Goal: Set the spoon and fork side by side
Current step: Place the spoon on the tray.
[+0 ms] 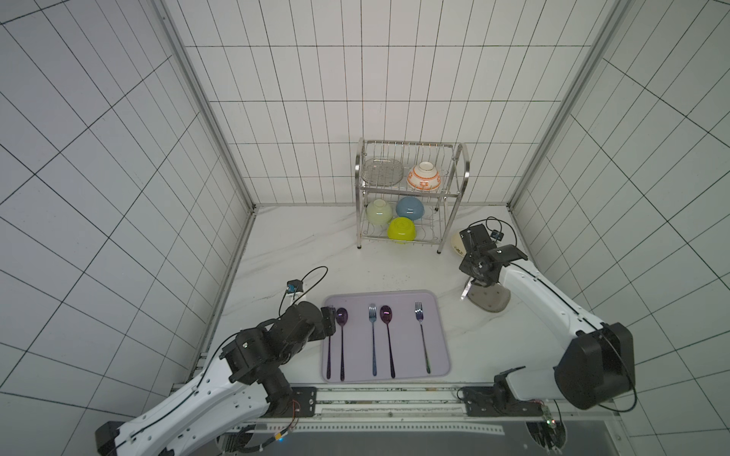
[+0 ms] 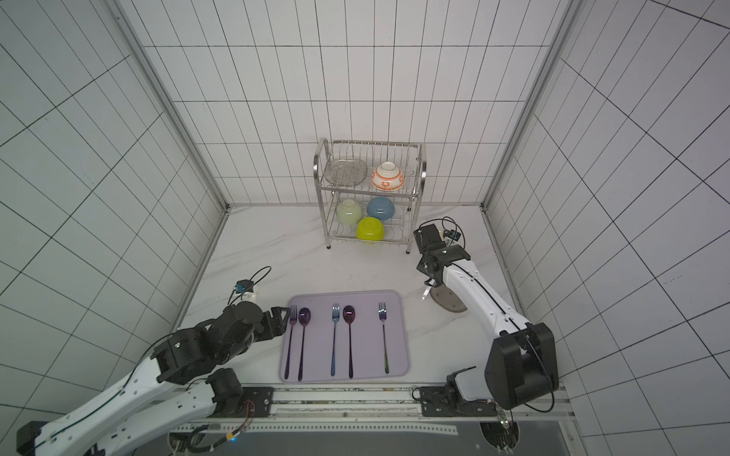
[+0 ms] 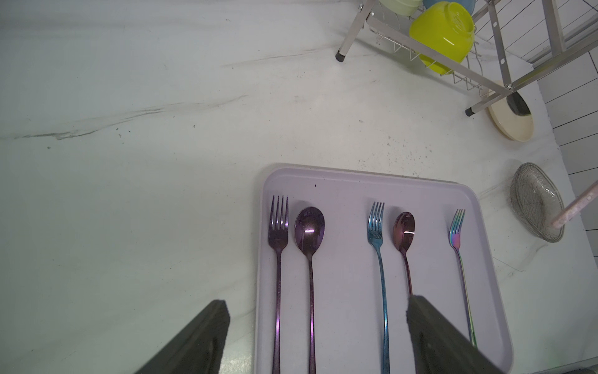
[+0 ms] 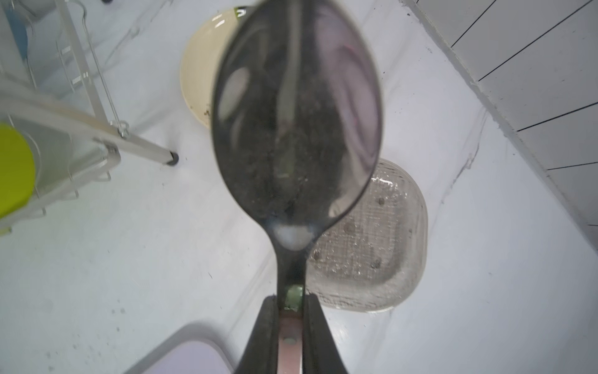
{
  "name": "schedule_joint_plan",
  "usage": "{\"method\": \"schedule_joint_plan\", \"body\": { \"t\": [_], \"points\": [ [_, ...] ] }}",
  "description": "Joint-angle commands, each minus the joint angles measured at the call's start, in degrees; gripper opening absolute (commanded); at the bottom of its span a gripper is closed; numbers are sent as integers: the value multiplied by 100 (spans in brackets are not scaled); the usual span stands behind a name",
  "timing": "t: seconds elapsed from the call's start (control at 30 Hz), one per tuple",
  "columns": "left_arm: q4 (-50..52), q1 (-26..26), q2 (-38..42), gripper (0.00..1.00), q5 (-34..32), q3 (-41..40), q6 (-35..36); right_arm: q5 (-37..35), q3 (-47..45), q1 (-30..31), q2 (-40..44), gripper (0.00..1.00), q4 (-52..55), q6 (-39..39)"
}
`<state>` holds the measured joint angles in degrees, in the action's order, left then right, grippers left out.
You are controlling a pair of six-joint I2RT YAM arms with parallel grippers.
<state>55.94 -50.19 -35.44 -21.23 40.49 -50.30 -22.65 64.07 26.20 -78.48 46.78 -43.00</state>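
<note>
A lilac tray (image 1: pixel 403 347) holds a fork (image 1: pixel 372 316) and a spoon (image 1: pixel 386 314) side by side, another fork (image 3: pixel 278 226) with spoon (image 3: pixel 309 226) at its left end, and a lone fork (image 1: pixel 419 312) on the right. My left gripper (image 1: pixel 328 316) hovers open over the tray's left edge, its fingers (image 3: pixel 213 323) straddling the left pair's handles without touching them. My right gripper (image 4: pixel 293 298) is shut on the neck of a dark spoon (image 4: pixel 296 113), held in the air above a glass dish (image 4: pixel 372 246) to the right of the tray.
A metal dish rack (image 1: pixel 411 189) with several bowls stands at the back. A cream plate (image 1: pixel 458 246) lies beside its right leg, behind the glass dish (image 1: pixel 490 298). Tiled walls close in both sides. Bare marble counter stretches left of and behind the tray.
</note>
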Motion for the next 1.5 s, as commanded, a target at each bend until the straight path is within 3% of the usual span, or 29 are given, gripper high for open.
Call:
{"method": "schedule_joint_plan", "body": {
  "t": [0.0, 0.2, 0.43, 0.9, 1.47],
  "points": [
    [-70, 9, 79, 88, -125, 1, 73, -135, -200, 774, 306, 0, 968, 475],
    [-132, 10, 99, 88, -103, -37, 93, 314, -636, 2130, 255, 0, 1196, -471],
    [-122, 9, 99, 88, -55, -28, 100, 674, -826, 2918, -406, 0, 707, -1002],
    [-119, 10, 18, 88, -30, -15, 118, 1201, -1195, 3202, -746, 0, 278, -1271],
    [-86, 9, 73, 88, -25, -6, 74, 771, -940, 3285, -1279, 0, 534, -501]
  ]
}}
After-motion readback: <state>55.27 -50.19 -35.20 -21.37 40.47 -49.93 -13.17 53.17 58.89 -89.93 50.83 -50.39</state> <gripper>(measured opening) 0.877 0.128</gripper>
